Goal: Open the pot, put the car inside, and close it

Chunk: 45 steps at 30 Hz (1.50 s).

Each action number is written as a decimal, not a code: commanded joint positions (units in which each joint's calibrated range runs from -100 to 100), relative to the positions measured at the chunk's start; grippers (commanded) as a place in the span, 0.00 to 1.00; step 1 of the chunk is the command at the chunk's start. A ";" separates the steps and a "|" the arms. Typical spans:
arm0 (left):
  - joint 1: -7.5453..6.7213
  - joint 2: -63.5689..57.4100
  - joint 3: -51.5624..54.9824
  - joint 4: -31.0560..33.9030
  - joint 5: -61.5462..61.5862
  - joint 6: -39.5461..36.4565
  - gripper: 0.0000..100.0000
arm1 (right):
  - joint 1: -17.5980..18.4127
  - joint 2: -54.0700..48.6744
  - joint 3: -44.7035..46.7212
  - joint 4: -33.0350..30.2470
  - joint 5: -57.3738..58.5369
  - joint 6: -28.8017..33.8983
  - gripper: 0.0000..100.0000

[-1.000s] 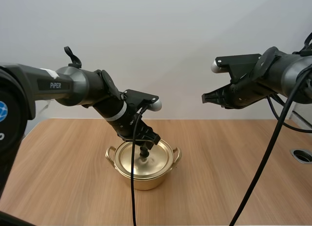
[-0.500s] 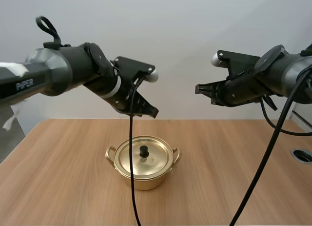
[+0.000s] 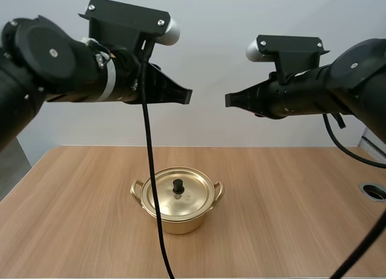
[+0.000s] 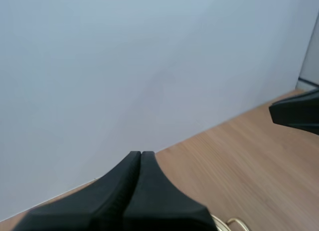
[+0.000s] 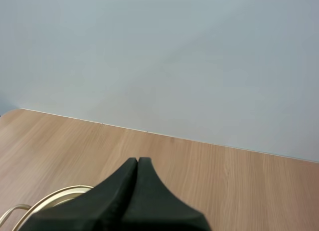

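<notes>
A gold pot (image 3: 177,208) stands on the wooden table (image 3: 289,213) with its lid (image 3: 178,194) on, a black knob (image 3: 178,186) upright at the lid's middle. My left gripper (image 3: 188,96) hangs high above the pot, shut on nothing. My right gripper (image 3: 228,100) is level with it, also shut and empty, its tip facing the left one across a small gap. In the left wrist view my gripper (image 4: 141,153) is one dark wedge, with the pot's rim (image 4: 234,223) just beside it. In the right wrist view my gripper (image 5: 137,159) is a single wedge above the lid's edge (image 5: 55,197).
A round metal grommet (image 3: 374,191) sits in the table at the far right edge. Bare wood lies all around the pot.
My left gripper let go of the lid's knob, shut, and rose high above the pot. The right gripper moved left and slightly up toward it. The lid stays on the pot.
</notes>
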 commanded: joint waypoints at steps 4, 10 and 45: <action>-0.01 -16.06 15.08 16.89 -26.36 -11.46 0.00 | 0.00 -12.33 3.13 -7.73 -3.63 1.50 0.00; -0.01 -22.73 26.22 22.43 -30.38 -16.46 0.00 | 0.00 -17.95 6.03 -14.60 -5.12 6.91 0.00; -0.01 -44.94 57.44 25.82 -28.42 -15.33 0.00 | 0.00 -34.62 34.26 -15.44 -35.16 4.82 0.00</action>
